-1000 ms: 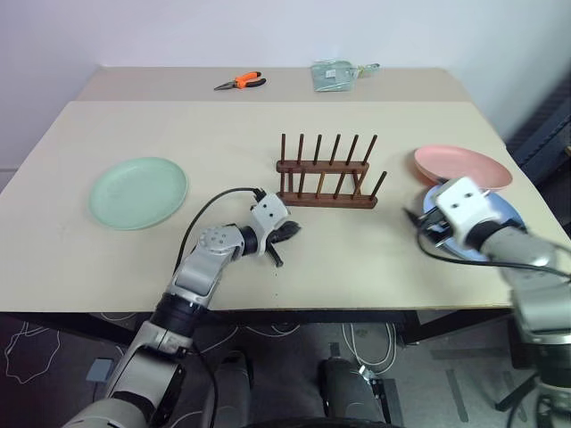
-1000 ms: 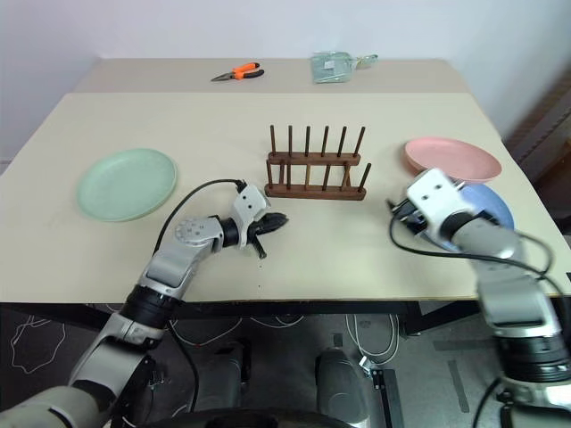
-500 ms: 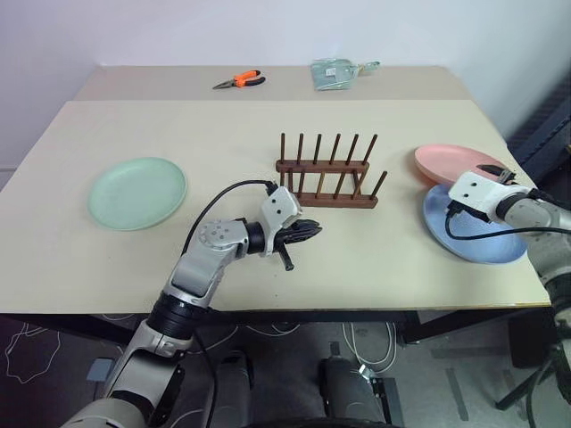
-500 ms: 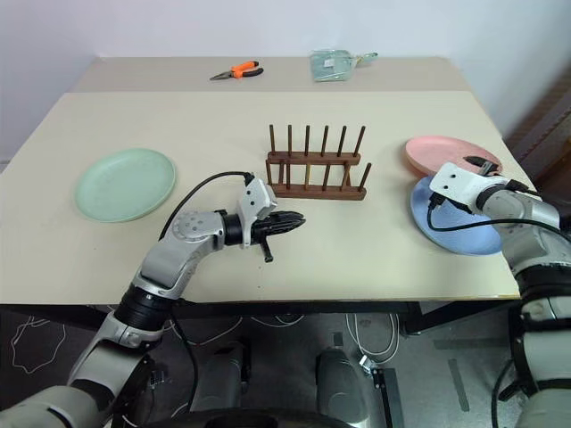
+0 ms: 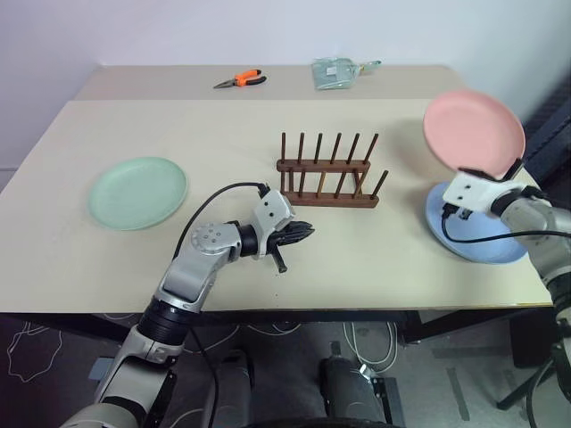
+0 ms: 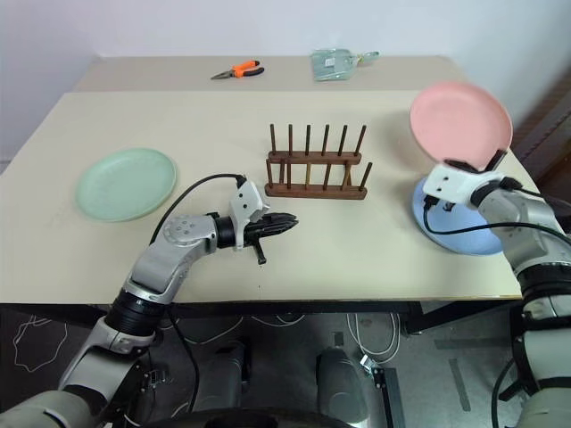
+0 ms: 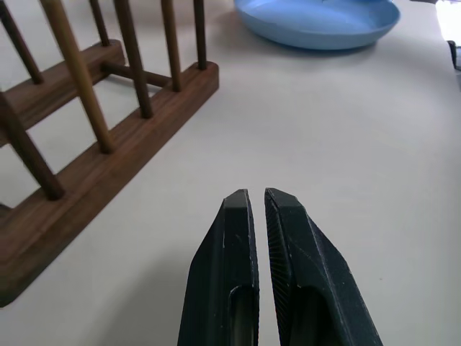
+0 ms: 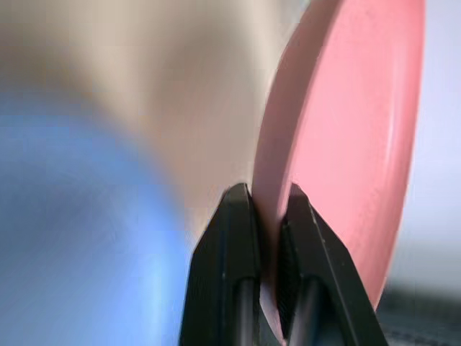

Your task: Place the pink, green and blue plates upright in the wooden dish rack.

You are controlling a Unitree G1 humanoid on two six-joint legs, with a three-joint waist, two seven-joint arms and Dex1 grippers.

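Note:
My right gripper is shut on the rim of the pink plate, which stands upright in the air at the table's right side, above the blue plate. That blue plate lies flat on the table. At the left lies the green plate, also flat. In the middle stands the wooden dish rack, with nothing between its pegs. My left gripper is shut and holds nothing; it hovers just in front of the rack, pointing right.
At the table's far edge lie orange-handled pliers and a small greenish packet. A black cable loops from each wrist. The table's right edge runs close by the blue plate.
My right gripper has shut on the pink plate's rim and lifted it off the table to an upright stand. The left gripper stays shut near the rack.

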